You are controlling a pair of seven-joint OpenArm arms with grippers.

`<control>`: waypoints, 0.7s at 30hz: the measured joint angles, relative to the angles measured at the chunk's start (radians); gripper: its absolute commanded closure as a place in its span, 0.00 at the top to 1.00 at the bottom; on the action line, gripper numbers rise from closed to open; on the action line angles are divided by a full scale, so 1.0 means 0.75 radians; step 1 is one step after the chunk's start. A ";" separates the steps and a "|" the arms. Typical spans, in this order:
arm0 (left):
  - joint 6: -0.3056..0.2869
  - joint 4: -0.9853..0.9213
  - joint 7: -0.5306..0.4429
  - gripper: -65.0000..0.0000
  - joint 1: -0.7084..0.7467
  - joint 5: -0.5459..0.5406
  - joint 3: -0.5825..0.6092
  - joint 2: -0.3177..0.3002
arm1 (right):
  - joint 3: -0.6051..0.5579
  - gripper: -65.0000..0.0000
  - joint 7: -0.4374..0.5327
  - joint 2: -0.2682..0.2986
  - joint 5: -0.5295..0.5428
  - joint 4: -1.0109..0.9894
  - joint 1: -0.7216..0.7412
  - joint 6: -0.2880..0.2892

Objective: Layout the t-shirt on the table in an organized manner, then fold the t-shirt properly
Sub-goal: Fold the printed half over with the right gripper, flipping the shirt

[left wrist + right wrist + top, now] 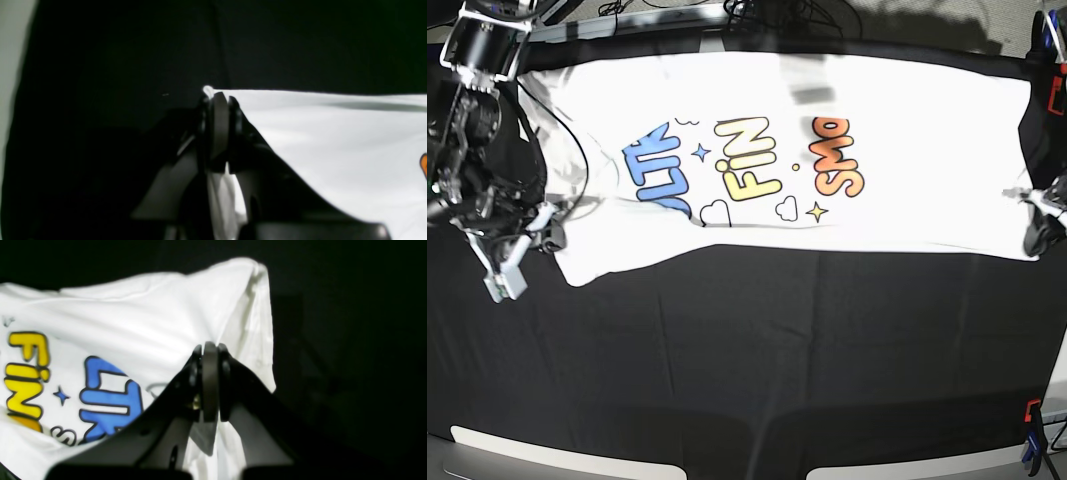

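While each gripper pinches an end, the t-shirt (777, 150) stretches between them.

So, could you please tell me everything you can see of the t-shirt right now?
The t-shirt is white cloth, print side up, with blue, yellow and orange cartoon lettering, small stars and cloud outlines. It lies spread sideways across the far part of the black table, mostly flat with soft wrinkles. The right pincer is shut on cloth beside a bunched sleeve; the left pincer is shut on a plain white corner at the opposite end.
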 measured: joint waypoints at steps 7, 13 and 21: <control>-0.033 0.003 0.015 0.00 0.127 -0.096 -0.102 0.002 | 0.101 0.00 0.000 -0.001 0.022 0.120 -0.154 0.003; -0.033 0.004 0.097 0.00 0.223 -0.161 -0.157 0.004 | 0.126 0.00 0.000 0.000 0.025 0.183 -0.286 0.005; -0.033 0.004 0.106 0.00 0.313 -0.182 -0.163 0.004 | 0.127 0.00 0.000 -0.001 0.021 0.189 -0.413 0.005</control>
